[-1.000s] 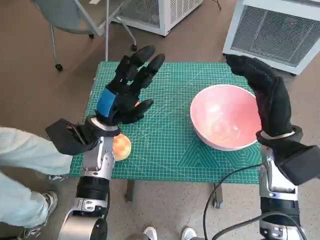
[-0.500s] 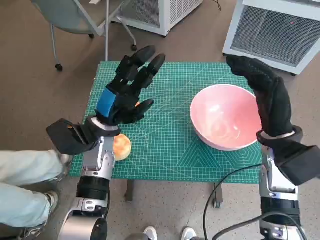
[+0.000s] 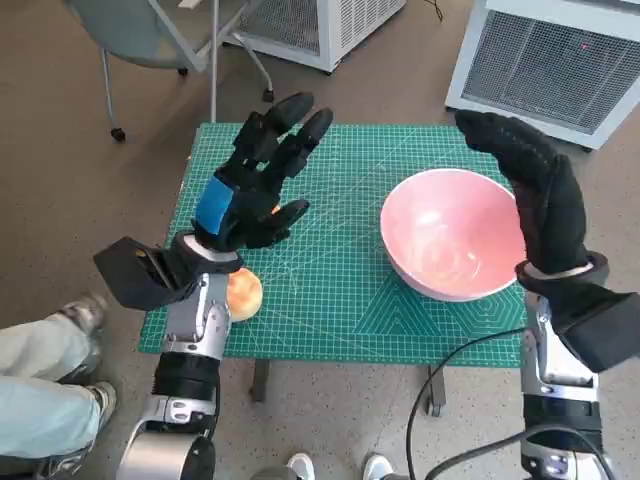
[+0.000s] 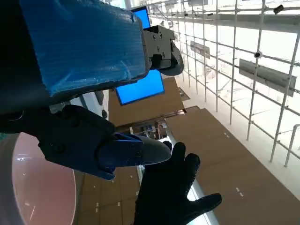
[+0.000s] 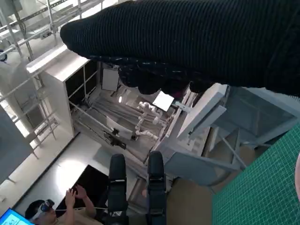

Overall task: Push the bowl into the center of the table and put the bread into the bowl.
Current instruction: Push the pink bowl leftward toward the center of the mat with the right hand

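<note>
Right hand: the right hand (image 5: pixel 197 44) in its black knitted glove spans the view as a dark band; its fingers hardly show.
Left hand: the black fingers (image 5: pixel 117 192) of the left hand (image 5: pixel 136 194) stand side by side, apart from the glove.
Bench: a corner of the green gridded bench (image 5: pixel 262 187).
Person: a person (image 5: pixel 61 206) with both hands raised, well beyond the hands.
Background: pale metal framing and a white cabinet (image 5: pixel 70 89).

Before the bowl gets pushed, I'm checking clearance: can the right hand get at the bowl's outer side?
Probably yes. The right hand is raised open well above the bowl's height, with nothing visible between them; the left hand is well off.
</note>
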Tool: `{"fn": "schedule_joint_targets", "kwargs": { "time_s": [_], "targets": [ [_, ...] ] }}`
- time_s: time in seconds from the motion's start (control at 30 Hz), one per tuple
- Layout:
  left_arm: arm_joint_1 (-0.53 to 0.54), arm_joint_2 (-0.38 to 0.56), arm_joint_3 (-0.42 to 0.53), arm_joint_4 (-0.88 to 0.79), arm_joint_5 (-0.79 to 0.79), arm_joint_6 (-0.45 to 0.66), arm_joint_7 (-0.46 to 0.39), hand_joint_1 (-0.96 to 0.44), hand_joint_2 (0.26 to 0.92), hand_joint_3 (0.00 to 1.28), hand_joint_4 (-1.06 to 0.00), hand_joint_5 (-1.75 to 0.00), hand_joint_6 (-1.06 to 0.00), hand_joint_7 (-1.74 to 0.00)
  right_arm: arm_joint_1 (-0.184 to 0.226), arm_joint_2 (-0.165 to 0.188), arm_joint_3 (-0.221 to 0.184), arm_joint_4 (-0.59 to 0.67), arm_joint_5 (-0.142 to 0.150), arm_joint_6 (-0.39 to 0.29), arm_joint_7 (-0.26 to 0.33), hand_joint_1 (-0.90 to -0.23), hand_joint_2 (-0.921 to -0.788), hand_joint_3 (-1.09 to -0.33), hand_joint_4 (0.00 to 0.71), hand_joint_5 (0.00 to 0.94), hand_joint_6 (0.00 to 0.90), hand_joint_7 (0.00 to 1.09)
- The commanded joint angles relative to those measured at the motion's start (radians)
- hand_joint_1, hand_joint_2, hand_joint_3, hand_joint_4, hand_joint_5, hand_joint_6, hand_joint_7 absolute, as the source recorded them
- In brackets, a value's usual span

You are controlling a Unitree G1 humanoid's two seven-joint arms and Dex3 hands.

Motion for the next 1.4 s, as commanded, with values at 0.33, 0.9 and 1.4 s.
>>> {"fn": "schedule_joint_targets", "kwargs": {
  "time_s": [0.33,0.9,1.4],
  "targets": [
    [-0.008,0.002,-0.004,-0.003,0.006,0.004,0.000,-0.56,0.921,0.32,-0.18,0.00,0.00,-0.53,0.014,-0.054,-0.071,0.122,0.043,-0.039,0.043,-0.588,-0.921,-0.707,0.115,0.002,-0.001,0.40],
    [-0.010,0.000,-0.002,0.018,0.011,-0.011,0.002,-0.56,0.921,0.32,-0.18,0.00,0.00,-0.52,-0.062,-0.115,-0.162,0.513,-0.026,-0.115,-0.109,-0.537,-0.921,-0.733,0.108,0.000,-0.001,0.36],
    [-0.011,0.000,0.001,0.036,0.019,-0.036,0.009,-0.58,0.921,0.33,-0.18,0.00,0.00,-0.52,-0.130,-0.163,-0.183,0.852,-0.033,-0.083,-0.179,-0.508,-0.921,-0.748,0.088,0.002,0.010,0.33]
  ]
}}
